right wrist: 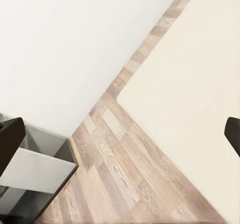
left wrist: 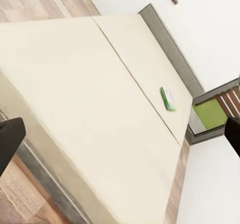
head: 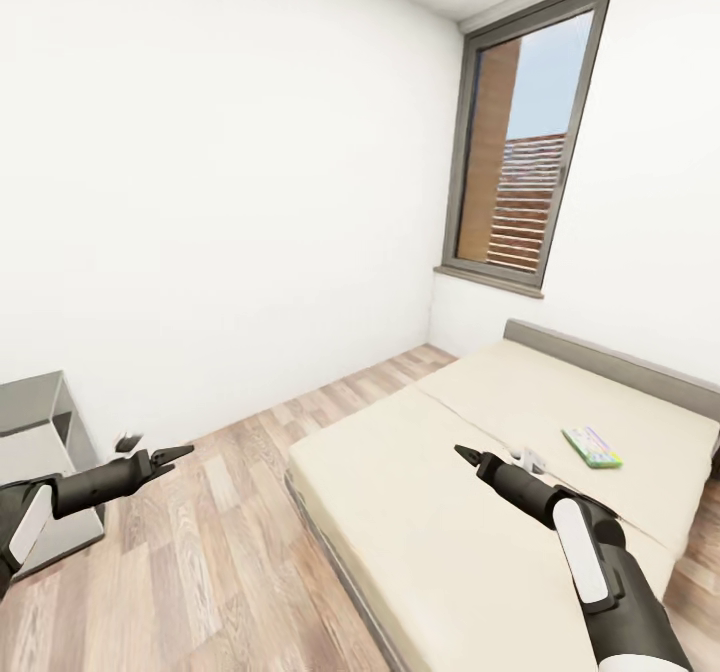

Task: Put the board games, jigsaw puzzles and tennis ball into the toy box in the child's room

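A flat white-green board game (head: pixel 592 447) lies on the beige bed (head: pixel 440 512) near its far right side, and it shows again as the board game (left wrist: pixel 168 98) on the bed (left wrist: pixel 90 99) in the left wrist view. A small pale thing (head: pixel 531 457) at my right wrist is part of the arm. My right gripper (head: pixel 466 453) hovers open over the middle of the bed, nothing in it, its fingers (right wrist: pixel 10 144) spread wide. My left gripper (head: pixel 172 455) hangs open over the floor left of the bed, fingers (left wrist: pixel 9 140) wide apart. The table and toy box are out of view.
A grey shelf unit (head: pixel 40 432) stands against the white wall at the left, seen also as the shelf unit (right wrist: pixel 35 169). Wood-plank floor (head: pixel 230 552) runs between it and the bed. A tall dark-framed window (head: pixel 525 142) is behind the grey headboard (head: pixel 610 357).
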Tool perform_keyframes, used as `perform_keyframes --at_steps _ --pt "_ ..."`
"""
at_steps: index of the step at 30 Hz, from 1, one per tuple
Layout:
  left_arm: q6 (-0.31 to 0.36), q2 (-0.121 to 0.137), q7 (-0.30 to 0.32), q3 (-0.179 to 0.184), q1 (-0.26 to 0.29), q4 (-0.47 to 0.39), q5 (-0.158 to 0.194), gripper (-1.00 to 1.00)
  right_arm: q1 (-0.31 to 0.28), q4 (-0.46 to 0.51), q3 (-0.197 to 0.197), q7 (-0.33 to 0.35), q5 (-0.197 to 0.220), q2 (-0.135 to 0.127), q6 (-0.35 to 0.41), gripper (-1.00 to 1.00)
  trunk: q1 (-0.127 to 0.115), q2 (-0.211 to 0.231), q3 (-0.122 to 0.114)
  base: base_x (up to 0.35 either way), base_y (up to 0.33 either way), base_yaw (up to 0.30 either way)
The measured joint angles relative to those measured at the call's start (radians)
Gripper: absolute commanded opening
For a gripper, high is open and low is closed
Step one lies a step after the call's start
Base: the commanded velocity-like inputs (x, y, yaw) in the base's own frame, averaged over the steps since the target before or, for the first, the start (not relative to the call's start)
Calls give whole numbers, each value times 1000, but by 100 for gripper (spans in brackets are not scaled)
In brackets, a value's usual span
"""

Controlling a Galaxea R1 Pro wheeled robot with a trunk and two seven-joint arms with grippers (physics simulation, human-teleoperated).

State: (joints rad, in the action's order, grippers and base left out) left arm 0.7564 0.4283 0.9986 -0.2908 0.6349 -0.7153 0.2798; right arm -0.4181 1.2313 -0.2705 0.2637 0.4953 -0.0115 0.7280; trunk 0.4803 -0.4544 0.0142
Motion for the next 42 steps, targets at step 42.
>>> perform_keyframes --at_steps 42 --pt "0 0 2 0 1 0 0 100 0 1 0 0 0 1 0 100 0 0 0 -113 -41 221"
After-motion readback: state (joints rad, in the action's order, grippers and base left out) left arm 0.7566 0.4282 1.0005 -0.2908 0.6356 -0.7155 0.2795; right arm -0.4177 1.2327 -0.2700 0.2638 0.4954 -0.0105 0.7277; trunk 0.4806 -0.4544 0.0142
